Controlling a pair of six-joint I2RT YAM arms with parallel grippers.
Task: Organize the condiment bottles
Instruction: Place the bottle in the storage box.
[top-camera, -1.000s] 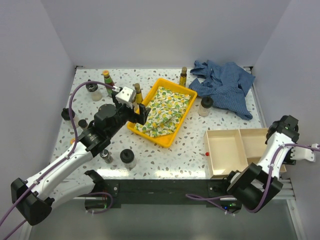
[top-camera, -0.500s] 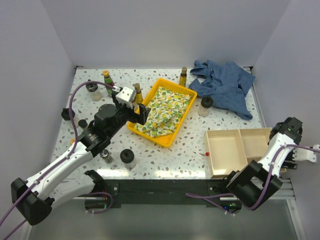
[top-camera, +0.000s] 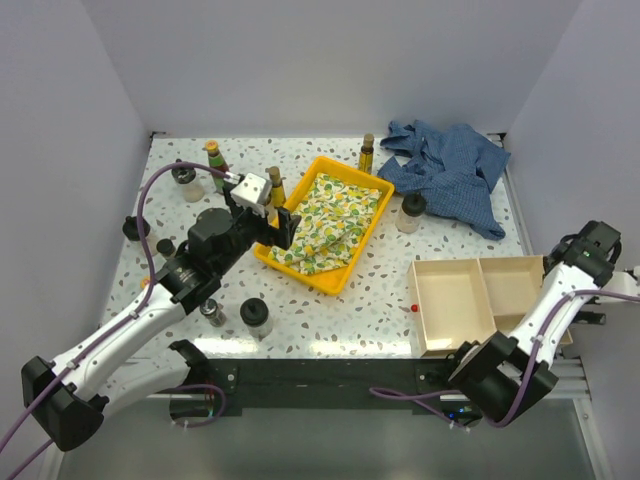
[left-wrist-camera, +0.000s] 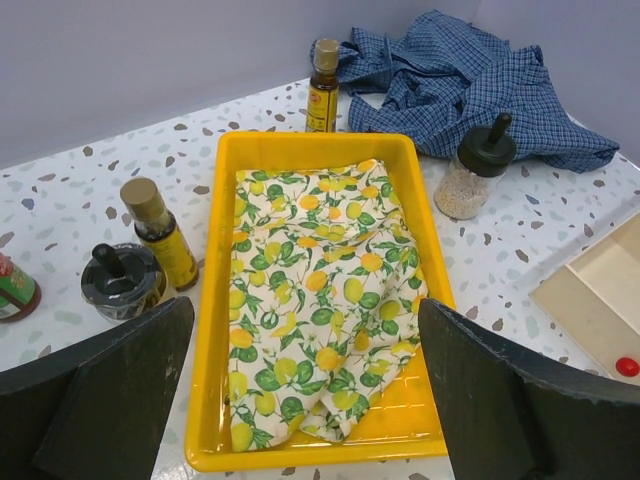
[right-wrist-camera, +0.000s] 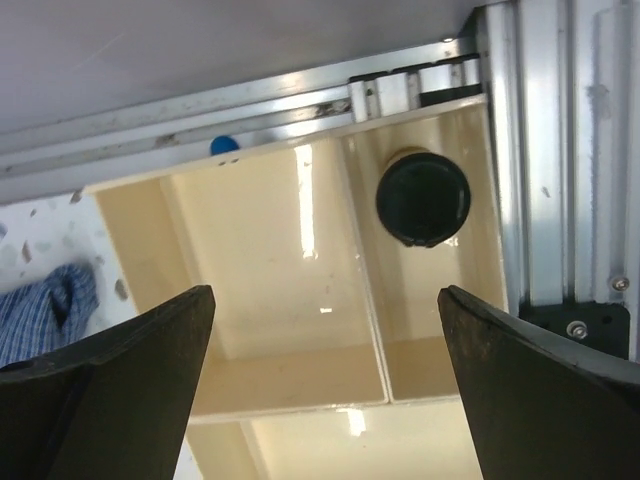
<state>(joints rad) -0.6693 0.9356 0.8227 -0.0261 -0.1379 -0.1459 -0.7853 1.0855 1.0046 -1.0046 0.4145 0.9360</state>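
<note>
**Risk: we knock the jar when pulling clear of the box.**
Our right gripper (right-wrist-camera: 325, 290) hangs wide and empty over the cream divided box (right-wrist-camera: 360, 260). The squat black-lidded jar (right-wrist-camera: 423, 198) stands in the compartment at one o'clock, tight to the wall, so a low sideways swing could tip it. Our left gripper (left-wrist-camera: 305, 305) gapes empty above the yellow plastic tray (left-wrist-camera: 212, 300).

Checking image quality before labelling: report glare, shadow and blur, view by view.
Top external: soft, even light, only faint shadows on the table. Left wrist: yellow tray sharp; left gripper a dark, soft-edged silhouette. Right wrist: glare streaks on the floor of the cream divided box; black-lidded jar clear.
</note>
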